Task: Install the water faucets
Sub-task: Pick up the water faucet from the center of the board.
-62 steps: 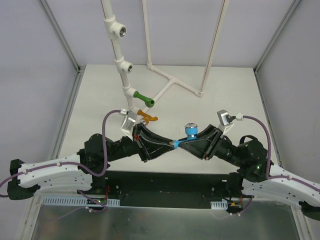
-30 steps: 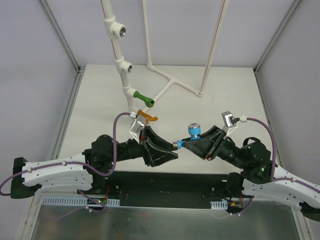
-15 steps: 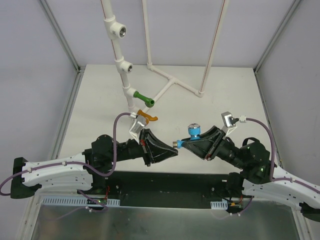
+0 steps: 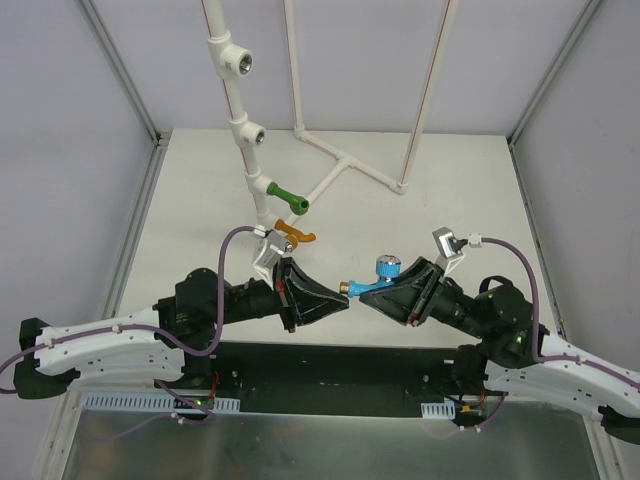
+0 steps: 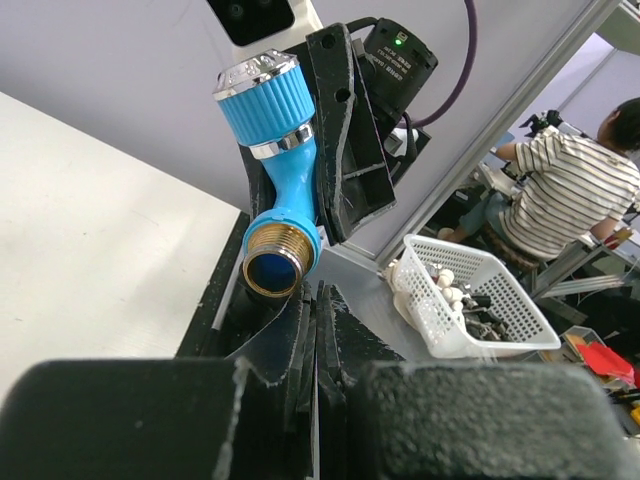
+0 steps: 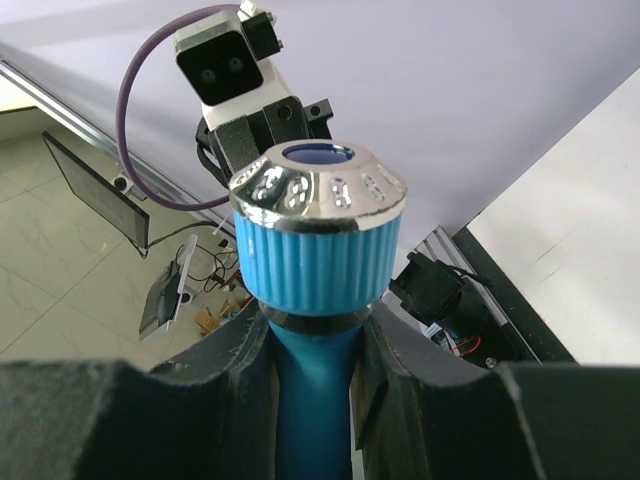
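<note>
Fingers of the left gripper (image 4: 342,300) are pressed together on nothing, tips just beside the brass threaded end of the light blue faucet (image 4: 385,268); the right gripper (image 4: 372,291) is clamped on that faucet's stem, near centre, knob up. Farther back the orange faucet (image 4: 296,236) sits low on the white pipe (image 4: 240,110); the green faucet (image 4: 288,196) juts from a tee (image 4: 268,187) farther along it.

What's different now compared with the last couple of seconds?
The left gripper shut empty beside the blue faucet. The right gripper, still holding it, shifted it slightly left. The green faucet and orange faucet stayed put.
</note>
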`<state>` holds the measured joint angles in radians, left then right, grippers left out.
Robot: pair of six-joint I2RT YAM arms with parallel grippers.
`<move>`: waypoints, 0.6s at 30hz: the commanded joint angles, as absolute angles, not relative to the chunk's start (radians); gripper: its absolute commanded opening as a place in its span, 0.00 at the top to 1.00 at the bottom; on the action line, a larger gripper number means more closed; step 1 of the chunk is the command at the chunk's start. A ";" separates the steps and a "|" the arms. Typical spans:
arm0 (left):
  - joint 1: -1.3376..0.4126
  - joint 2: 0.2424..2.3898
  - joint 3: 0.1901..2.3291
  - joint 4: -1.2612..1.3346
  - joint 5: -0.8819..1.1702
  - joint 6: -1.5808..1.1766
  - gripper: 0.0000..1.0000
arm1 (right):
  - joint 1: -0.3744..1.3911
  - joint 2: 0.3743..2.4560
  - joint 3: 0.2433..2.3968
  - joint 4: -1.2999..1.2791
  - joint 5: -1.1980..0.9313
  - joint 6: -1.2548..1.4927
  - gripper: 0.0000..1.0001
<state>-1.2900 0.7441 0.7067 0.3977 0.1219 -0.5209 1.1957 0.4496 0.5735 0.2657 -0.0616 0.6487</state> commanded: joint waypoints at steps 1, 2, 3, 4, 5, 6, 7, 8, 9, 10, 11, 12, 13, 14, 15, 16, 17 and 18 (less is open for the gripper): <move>-1.289 0.730 0.767 0.428 0.063 -0.477 1.00 | 1.207 0.439 0.565 0.307 -0.150 0.673 1.00; -1.289 0.730 0.767 0.426 0.066 -0.477 1.00 | 1.210 0.440 0.563 0.308 -0.149 0.673 1.00; -1.289 0.733 0.769 0.426 0.066 -0.477 1.00 | 1.210 0.440 0.563 0.308 -0.147 0.672 1.00; -1.290 0.738 0.769 0.426 0.067 -0.479 1.00 | 1.212 0.440 0.563 0.307 -0.147 0.670 1.00; -1.289 0.739 0.769 0.429 0.069 -0.479 1.00 | 1.210 0.439 0.564 0.308 -0.144 0.669 1.00; -1.290 0.741 0.769 0.428 0.069 -0.480 1.00 | 1.210 0.437 0.565 0.311 -0.143 0.667 1.00; -1.289 0.741 0.767 0.431 0.069 -0.482 1.00 | 1.212 0.439 0.566 0.311 -0.143 0.666 1.00; -1.289 0.744 0.767 0.430 0.071 -0.482 1.00 | 1.212 0.439 0.568 0.310 -0.144 0.664 1.00; -1.289 0.744 0.769 0.430 0.074 -0.482 0.97 | 1.213 0.436 0.568 0.311 -0.140 0.663 1.00; -1.289 0.744 0.770 0.428 0.081 -0.480 0.86 | 1.213 0.430 0.566 0.308 -0.132 0.664 1.00; -1.289 0.744 0.770 0.426 0.084 -0.483 0.75 | 1.212 0.422 0.561 0.305 -0.121 0.663 1.00; -1.289 0.741 0.770 0.428 0.090 -0.486 0.67 | 1.212 0.414 0.558 0.302 -0.111 0.661 1.00; -1.289 0.738 0.767 0.426 0.092 -0.489 0.59 | 1.212 0.405 0.557 0.299 -0.101 0.658 1.00; -1.289 0.735 0.762 0.428 0.094 -0.492 0.53 | 1.213 0.396 0.555 0.299 -0.094 0.658 1.00; -1.289 0.729 0.756 0.434 0.094 -0.494 0.50 | 1.212 0.388 0.554 0.293 -0.089 0.657 1.00; -1.289 0.727 0.752 0.439 0.092 -0.497 0.48 | 1.213 0.382 0.555 0.290 -0.087 0.655 1.00; -1.290 0.724 0.749 0.440 0.094 -0.499 0.47 | 1.213 0.379 0.557 0.284 -0.087 0.653 1.00; -1.289 0.721 0.746 0.440 0.086 -0.499 0.46 | 1.213 0.376 0.558 0.281 -0.087 0.653 1.00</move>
<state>-1.2892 0.7425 0.7216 0.3798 0.1104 -0.5053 1.2049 0.4011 0.5518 0.2527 -0.0700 0.6540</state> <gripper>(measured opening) 0.519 0.340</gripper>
